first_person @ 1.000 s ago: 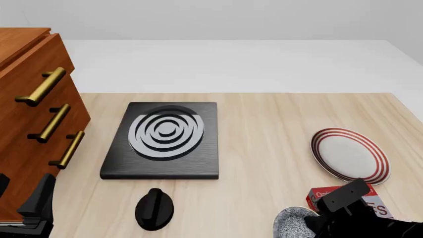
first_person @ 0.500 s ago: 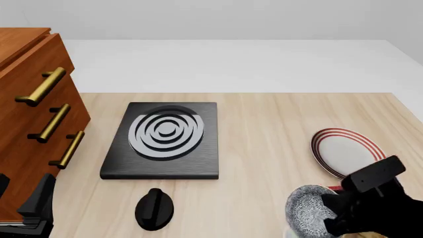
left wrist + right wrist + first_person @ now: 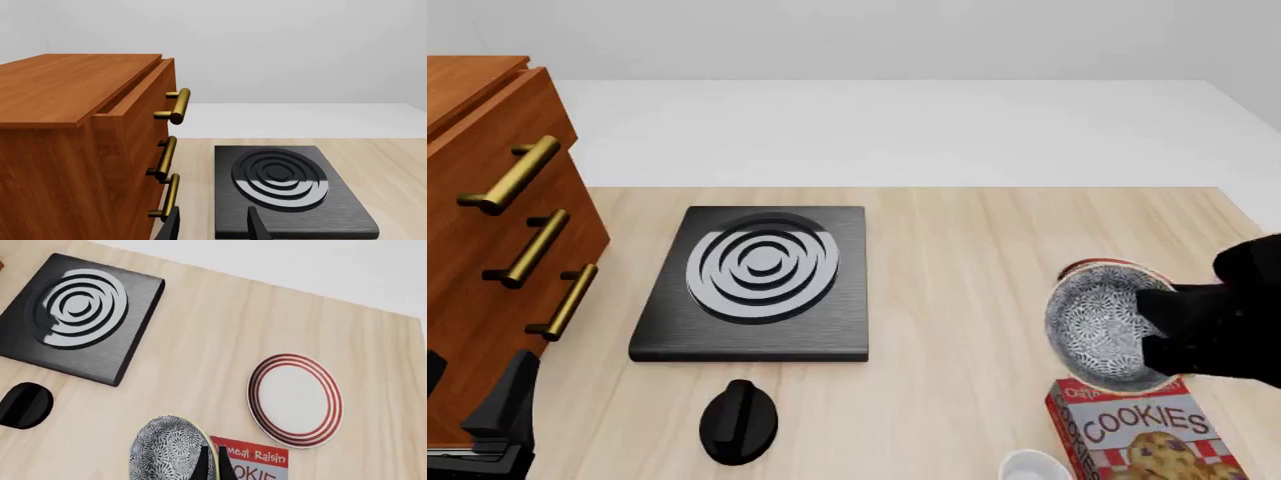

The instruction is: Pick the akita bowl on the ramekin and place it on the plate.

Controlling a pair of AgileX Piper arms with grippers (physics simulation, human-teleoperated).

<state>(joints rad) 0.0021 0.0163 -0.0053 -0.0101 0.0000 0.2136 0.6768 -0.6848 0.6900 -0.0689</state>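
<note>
The akita bowl (image 3: 1098, 326), grey-speckled inside with a pale rim, hangs tilted in the air at the right of the table, with my right gripper (image 3: 1157, 322) shut on its rim. In the right wrist view the bowl (image 3: 169, 449) sits just in front of the closed fingers (image 3: 202, 463). The red-ringed plate (image 3: 294, 400) lies flat on the table; in the front view the bowl covers it except for a sliver of rim (image 3: 1080, 268). The small white ramekin (image 3: 1033, 466) stands bare at the front edge. My left gripper (image 3: 212, 230) is open and empty at the front left.
A cookie box (image 3: 1130, 431) lies between the ramekin and the plate. A black stove plate (image 3: 758, 282) with a round knob (image 3: 738, 421) in front of it takes the table's middle. A wooden cabinet (image 3: 497, 230) with brass handles stands at the left.
My right gripper has lifted the bowl off the ramekin and carried it away from the front edge, toward the plate but not yet over it. The ramekin now shows bare. The left arm has not moved.
</note>
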